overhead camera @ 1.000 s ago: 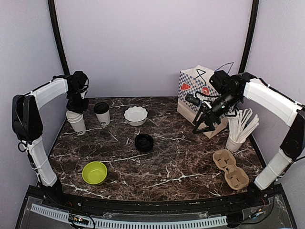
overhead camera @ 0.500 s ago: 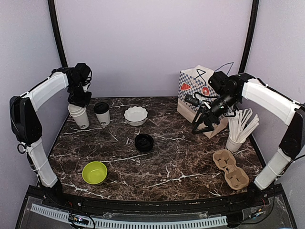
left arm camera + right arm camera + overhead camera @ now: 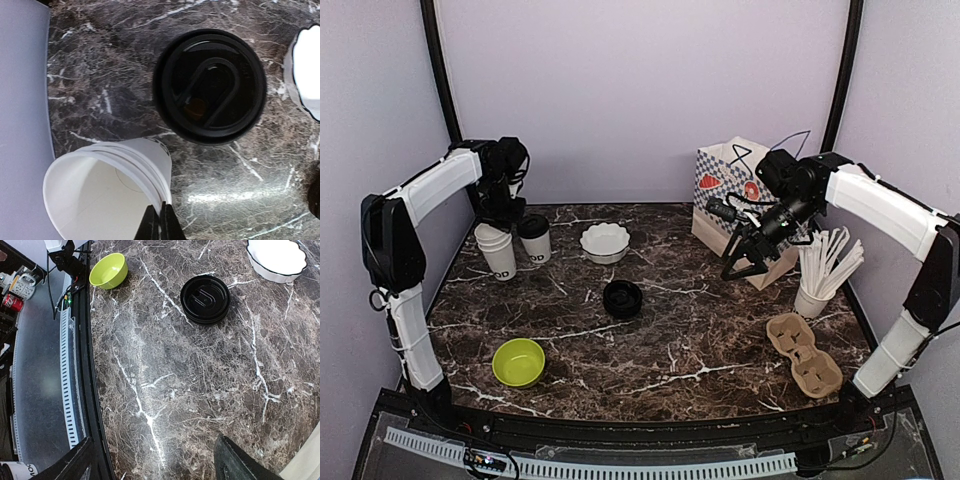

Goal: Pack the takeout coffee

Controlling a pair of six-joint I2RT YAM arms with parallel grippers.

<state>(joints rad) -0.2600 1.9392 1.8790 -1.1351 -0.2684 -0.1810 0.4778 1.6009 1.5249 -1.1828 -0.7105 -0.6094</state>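
A white paper cup with a black lid (image 3: 533,238) stands at the back left; the left wrist view shows its lid (image 3: 210,85) from above. Just left of it is an open, lidless white cup (image 3: 497,252) with black lettering, several nested rims showing (image 3: 100,190). My left gripper (image 3: 502,222) is shut on that cup's right rim (image 3: 160,222). My right gripper (image 3: 744,262) is open and empty, held above the table in front of the paper bag (image 3: 735,195); it holds nothing in the right wrist view (image 3: 155,467).
A stack of black lids (image 3: 622,298) lies mid-table, also in the right wrist view (image 3: 205,299). A white scalloped bowl (image 3: 604,242) sits behind it. A green bowl (image 3: 518,361) is front left. A cardboard cup carrier (image 3: 804,354) and a cup of straws (image 3: 820,275) are at the right.
My left gripper has carried the open cup a little to the right, closer to the lidded cup. The right gripper has barely moved.
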